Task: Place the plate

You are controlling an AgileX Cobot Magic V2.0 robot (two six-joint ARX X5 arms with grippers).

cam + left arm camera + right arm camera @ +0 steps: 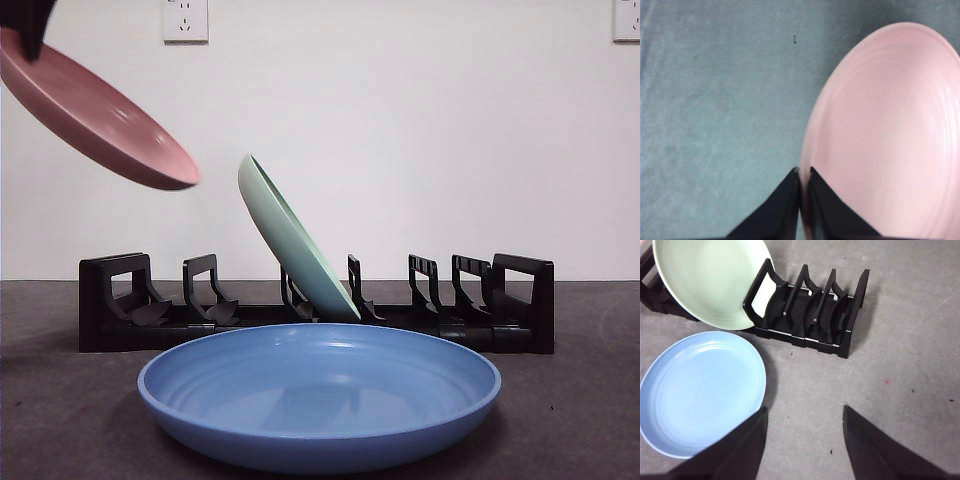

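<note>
A pink plate (100,115) hangs tilted in the air at the upper left, above the left end of the black dish rack (110,310). My left gripper (803,172) is shut on the rim of this pink plate (890,140); in the front view only a black tip (25,25) of it shows at the top left corner. A pale green plate (295,240) leans in a middle slot of the rack. In front of the rack a blue plate (320,395) lies flat on the table. My right gripper (805,412) is open above the table, beside the blue plate (700,390) and the rack's end (815,310).
The rack has free slots at its left end and right end (480,295). A white wall with sockets (185,20) stands behind. Grey table (900,340) lies open to the right of the rack.
</note>
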